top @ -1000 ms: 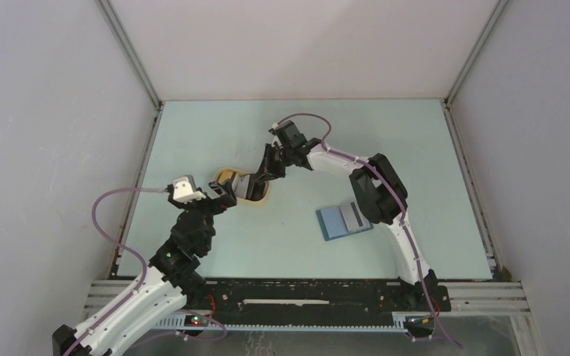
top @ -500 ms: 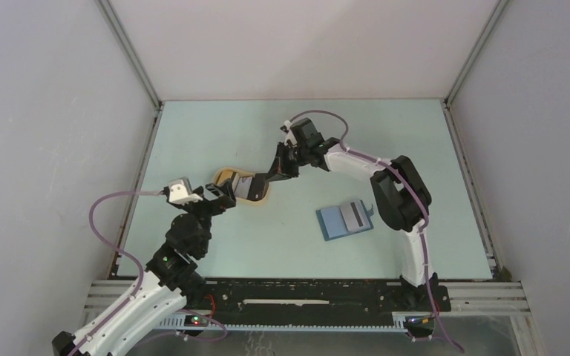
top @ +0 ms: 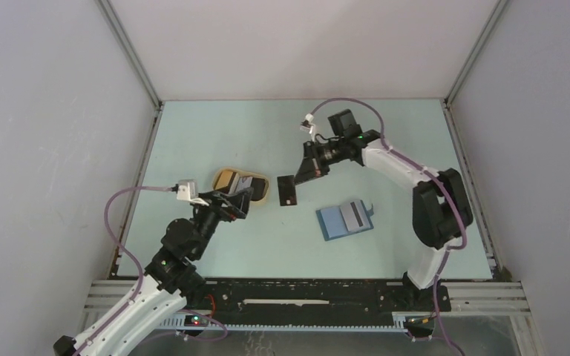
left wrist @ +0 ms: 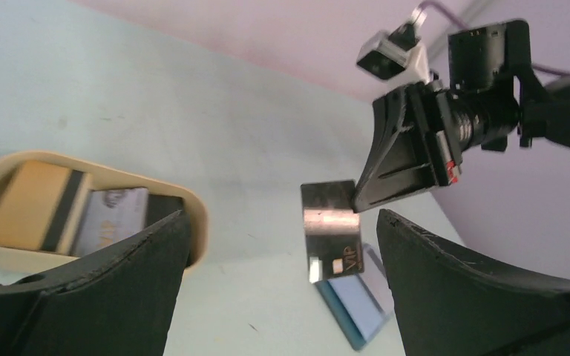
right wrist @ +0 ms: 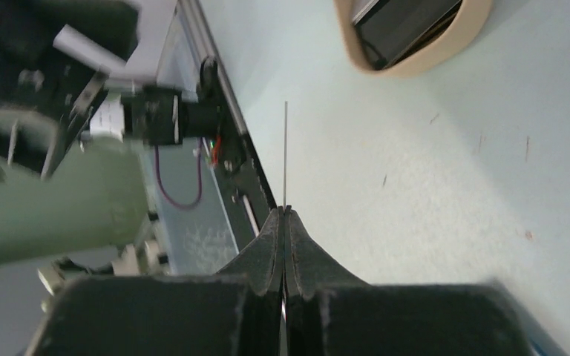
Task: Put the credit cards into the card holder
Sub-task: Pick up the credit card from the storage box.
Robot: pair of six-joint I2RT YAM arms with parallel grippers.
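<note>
The right claw is clenched on the top edge of a dark card, which hangs upright in the air between the tan tray and the open blue wallet lying flat on the desk. This looks like the carrying step. Next the card needs to be brought over the wallet, tipped flat and slid into a slot. The left claw gapes empty by the tray, where more cards wait. A second ago the right claw was down at the tray; it has since lifted clear and swung toward the wallet.
</note>
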